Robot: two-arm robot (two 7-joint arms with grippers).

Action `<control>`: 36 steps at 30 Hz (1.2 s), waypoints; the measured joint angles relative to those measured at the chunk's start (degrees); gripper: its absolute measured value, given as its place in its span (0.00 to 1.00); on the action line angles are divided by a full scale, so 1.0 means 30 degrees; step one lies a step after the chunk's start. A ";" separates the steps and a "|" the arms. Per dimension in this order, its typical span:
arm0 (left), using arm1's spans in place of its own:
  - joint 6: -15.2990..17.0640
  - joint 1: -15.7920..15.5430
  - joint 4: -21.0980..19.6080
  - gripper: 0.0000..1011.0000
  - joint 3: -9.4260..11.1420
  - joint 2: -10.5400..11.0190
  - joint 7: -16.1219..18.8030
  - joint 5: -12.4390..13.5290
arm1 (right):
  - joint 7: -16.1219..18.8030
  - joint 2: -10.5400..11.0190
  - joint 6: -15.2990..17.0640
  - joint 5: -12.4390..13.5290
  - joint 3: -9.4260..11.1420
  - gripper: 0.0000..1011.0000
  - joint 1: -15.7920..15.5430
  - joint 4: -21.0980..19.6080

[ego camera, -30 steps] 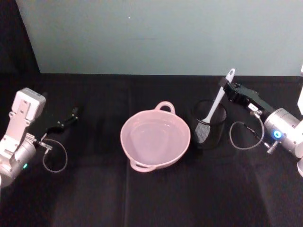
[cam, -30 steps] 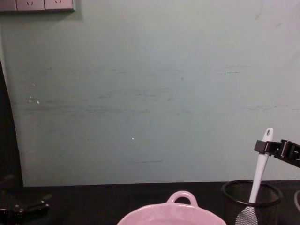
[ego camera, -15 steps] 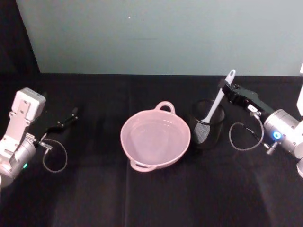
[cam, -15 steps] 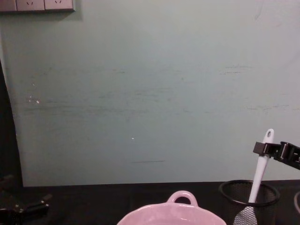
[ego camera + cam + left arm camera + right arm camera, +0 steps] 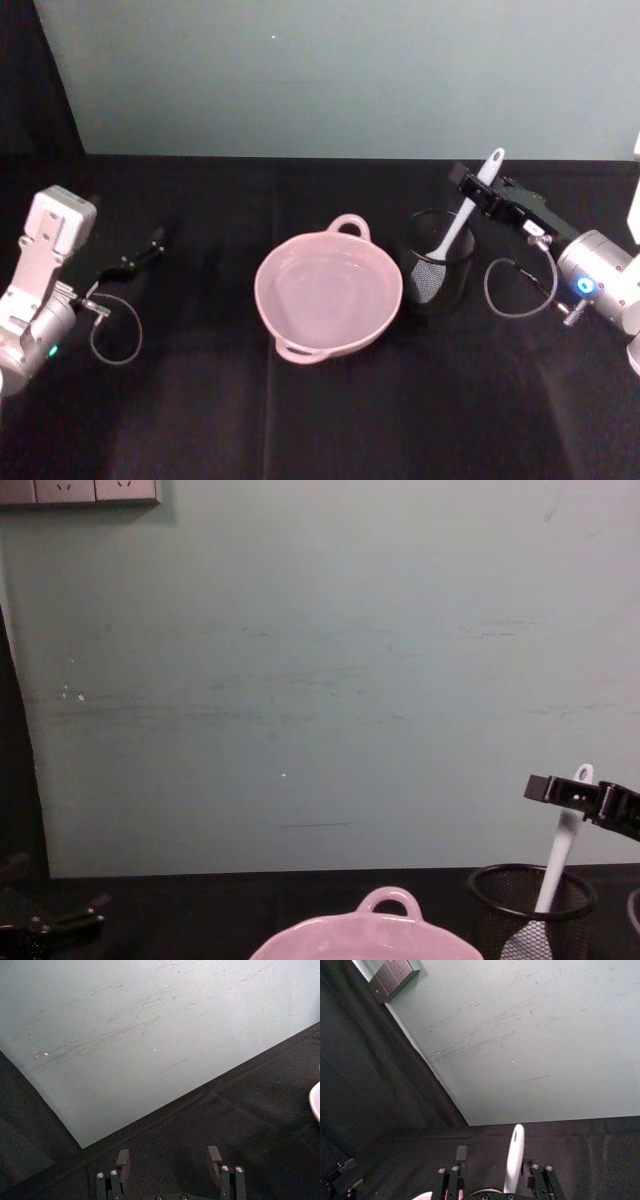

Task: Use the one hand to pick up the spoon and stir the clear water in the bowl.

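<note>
The white spoon [image 5: 458, 227] stands tilted in a black wire-mesh cup [image 5: 438, 262], bowl end down and handle tip up. My right gripper [image 5: 468, 186] is open, with its fingers on either side of the upper handle. In the right wrist view the spoon handle [image 5: 514, 1159] rises between the two fingers, nearer one of them. The chest view shows the right gripper [image 5: 546, 788] level with the spoon [image 5: 560, 852] near its tip. Left of the cup sits the pale pink bowl [image 5: 290, 345] holding clear water [image 5: 325, 292]. My left gripper [image 5: 143, 254] rests open at the far left.
A pale green wall [image 5: 340, 70] backs the black cloth table. The mesh cup [image 5: 530, 895] nearly touches the bowl's [image 5: 385, 905] right side. A cable loops below each wrist. Bare black cloth lies in front of the bowl and between the bowl and the left arm.
My right gripper has opened, so its fingers now straddle the spoon handle. The handle tip has leaned slightly to the right. The left arm is still.
</note>
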 joint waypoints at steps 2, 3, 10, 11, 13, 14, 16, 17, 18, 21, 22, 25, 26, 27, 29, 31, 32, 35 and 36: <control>0.0001 -0.0001 0.0000 1.00 0.0000 0.0000 0.0000 -0.0001 | 0.0000 -0.0001 -0.0001 0.0000 0.0001 0.64 0.0001 -0.0004; 0.0001 -0.0001 0.0000 1.00 0.0000 0.0000 0.0000 -0.0001 | 0.0000 -0.0002 -0.0002 0.0000 0.0002 0.70 0.0000 -0.0004; 0.0000 0.0000 0.0000 1.00 0.0000 0.0000 0.0000 -0.0001 | 0.0021 0.0010 -0.0014 -0.0020 -0.0012 0.92 0.0005 -0.0021; 0.0000 0.0000 0.0000 1.00 0.0000 0.0001 0.0000 -0.0001 | 0.0021 0.0010 -0.0014 -0.0020 -0.0012 0.92 0.0005 -0.0021; 0.0001 0.0000 0.0000 1.00 0.0000 -0.0001 0.0000 -0.0001 | 0.0086 0.0266 -0.0161 -0.0563 -0.0286 0.97 0.0036 -0.0198; 0.0000 -0.0001 0.0000 1.00 0.0000 0.0000 0.0000 -0.0001 | 0.0087 0.0333 -0.0214 -0.0726 -0.0349 0.99 0.0035 -0.0251; 0.0000 0.0002 -0.0001 1.00 -0.0001 0.0000 0.0000 0.0000 | 0.0034 0.0499 -0.0439 -0.1296 -0.0491 0.99 0.0000 -0.0387; 0.0000 -0.0001 -0.0001 1.00 -0.0001 0.0000 0.0000 -0.0001 | -0.0037 0.0553 -0.0548 -0.1550 -0.0537 0.99 -0.0028 -0.0450; 0.0000 -0.0001 -0.0001 1.00 -0.0001 0.0000 0.0000 -0.0001 | -0.0113 0.0602 -0.0662 -0.1804 -0.0569 0.99 -0.0056 -0.0501; 0.0000 0.0000 -0.0001 1.00 0.0000 0.0000 0.0000 -0.0001 | -0.0537 0.0775 -0.1058 -0.2710 -0.0639 0.99 -0.0171 -0.0659; 0.0000 0.0000 0.0000 1.00 -0.0001 0.0001 0.0000 -0.0001 | -0.0655 0.0821 -0.1187 -0.2970 -0.0655 0.99 -0.0207 -0.0706; 0.0000 0.0000 0.0001 1.00 0.0000 0.0000 0.0000 -0.0001 | -0.1258 0.1025 -0.1843 -0.4197 -0.0759 0.99 -0.0353 -0.0885; 0.0000 0.0000 0.0000 1.00 -0.0001 0.0000 0.0000 -0.0001 | -0.1425 0.1077 -0.2032 -0.4550 -0.0785 0.99 -0.0390 -0.0928; 0.0000 0.0000 0.0000 1.00 0.0000 0.0001 0.0000 -0.0002 | -0.1745 0.1161 -0.2375 -0.5186 -0.0837 0.99 -0.0457 -0.0983; 0.0000 0.0000 0.0000 1.00 0.0000 0.0001 0.0000 -0.0001 | -0.2073 0.1242 -0.2724 -0.5820 -0.0884 0.99 -0.0533 -0.1035; 0.0000 0.0000 -0.0001 1.00 0.0000 -0.0001 0.0000 -0.0001 | -0.2516 0.1347 -0.3180 -0.6738 -0.0952 0.99 -0.0633 -0.1074; 0.0000 0.0001 0.0000 1.00 -0.0001 0.0000 0.0000 -0.0001 | -0.2684 0.1392 -0.3321 -0.7041 -0.0974 0.99 -0.0678 -0.1101; 0.0000 -0.0001 0.0000 1.00 0.0001 0.0000 -0.0001 -0.0001 | -0.3265 0.1632 -0.3774 -0.8102 -0.1004 0.99 -0.0978 -0.1418; 0.0000 -0.0001 0.0000 1.00 0.0000 0.0000 0.0000 0.0000 | -0.3390 0.1696 -0.3840 -0.8294 -0.0992 0.99 -0.1086 -0.1539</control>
